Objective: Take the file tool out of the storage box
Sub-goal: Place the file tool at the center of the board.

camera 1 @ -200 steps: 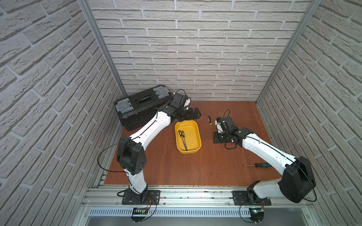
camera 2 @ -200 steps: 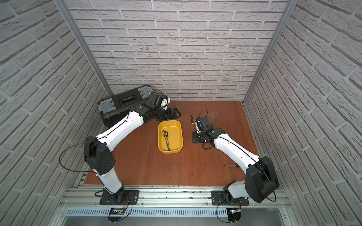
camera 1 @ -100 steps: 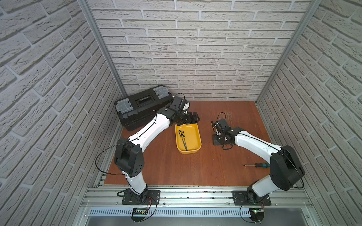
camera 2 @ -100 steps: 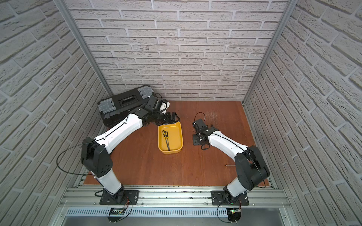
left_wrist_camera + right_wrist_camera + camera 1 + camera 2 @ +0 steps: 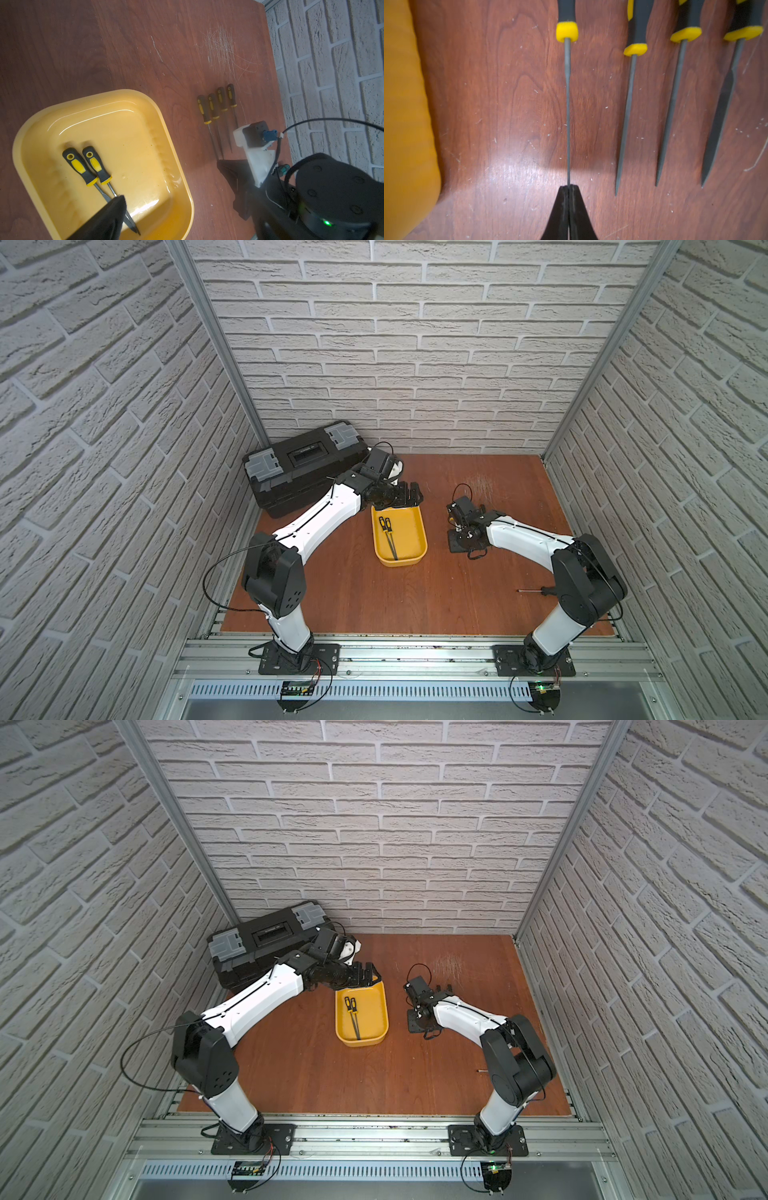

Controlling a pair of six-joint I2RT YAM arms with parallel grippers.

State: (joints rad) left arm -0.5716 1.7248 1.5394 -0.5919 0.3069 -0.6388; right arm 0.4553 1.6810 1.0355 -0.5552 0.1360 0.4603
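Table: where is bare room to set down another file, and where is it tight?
Bare: the wide front of the table between the storage box and the rail; the scratched patch behind the row of files. Tight: between box and files, at the right gripper.

Scanning for print now and I can read nothing: no lettering, brand or number comes through on the storage box, on the black-and-yellow file tool lying near that box, or on the black toolbox beyond the box toward the back wall.
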